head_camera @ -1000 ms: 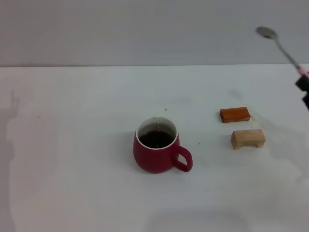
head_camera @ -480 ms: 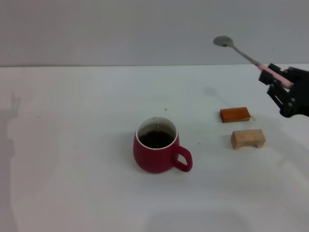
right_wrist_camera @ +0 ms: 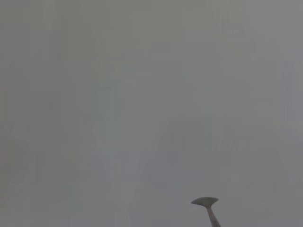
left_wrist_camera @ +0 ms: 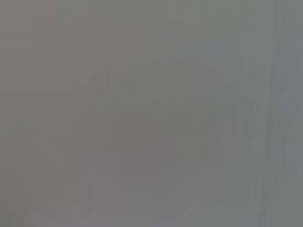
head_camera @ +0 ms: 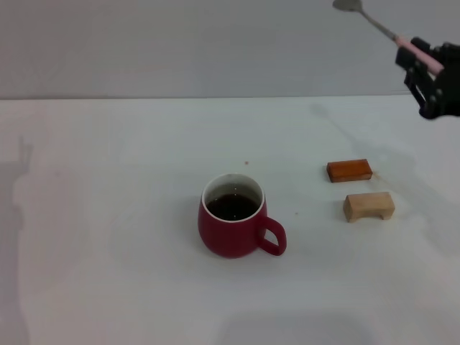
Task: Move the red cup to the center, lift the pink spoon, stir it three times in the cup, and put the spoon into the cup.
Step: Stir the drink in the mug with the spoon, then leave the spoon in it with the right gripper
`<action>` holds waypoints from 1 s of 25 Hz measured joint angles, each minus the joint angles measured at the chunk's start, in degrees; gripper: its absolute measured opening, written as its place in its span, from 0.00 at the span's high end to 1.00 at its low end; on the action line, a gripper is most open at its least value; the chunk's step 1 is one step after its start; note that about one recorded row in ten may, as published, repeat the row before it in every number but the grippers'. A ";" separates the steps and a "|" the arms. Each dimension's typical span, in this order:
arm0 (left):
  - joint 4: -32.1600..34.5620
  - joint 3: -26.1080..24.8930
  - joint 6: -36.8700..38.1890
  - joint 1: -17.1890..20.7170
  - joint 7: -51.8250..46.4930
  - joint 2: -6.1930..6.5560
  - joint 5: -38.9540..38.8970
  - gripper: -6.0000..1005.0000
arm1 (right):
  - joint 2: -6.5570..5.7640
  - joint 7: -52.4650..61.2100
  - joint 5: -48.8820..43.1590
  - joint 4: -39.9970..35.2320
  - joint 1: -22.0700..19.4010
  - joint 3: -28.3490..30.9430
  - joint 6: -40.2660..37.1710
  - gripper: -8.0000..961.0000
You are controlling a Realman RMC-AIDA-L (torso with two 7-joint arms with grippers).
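Note:
The red cup [head_camera: 234, 224] stands near the middle of the white table [head_camera: 108, 215], dark liquid inside, its handle toward the right front. High at the upper right, my right gripper [head_camera: 420, 59] is shut on the pale handle of the pink spoon [head_camera: 377, 21], whose grey bowl points up and to the left at the top edge. In the right wrist view only the pink spoon's bowl [right_wrist_camera: 205, 203] shows against a plain grey wall. The spoon hangs well above and to the right of the cup. My left gripper is out of view.
Two small blocks lie right of the cup: an orange-brown block [head_camera: 349, 170] and, nearer the front, a pale wooden block [head_camera: 369, 206]. A grey wall runs behind the table. The left wrist view shows only plain grey.
My right gripper came in from the right edge with the spoon, then rose, so the spoon's bowl now sits at the top of the head view. Cup and blocks stayed put.

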 joint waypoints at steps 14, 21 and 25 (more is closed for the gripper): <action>0.45 -1.66 0.01 -0.46 0.04 0.14 0.00 0.16 | 9.79 -6.44 -0.06 14.98 0.25 7.74 26.61 0.84; 0.52 -2.55 0.01 -0.79 0.40 0.33 0.01 0.16 | 18.79 -15.23 0.05 21.65 0.03 11.22 40.17 0.84; 0.58 -3.55 0.01 -0.94 0.55 0.36 0.01 0.16 | 23.80 -18.86 0.13 24.09 0.12 13.03 46.37 0.84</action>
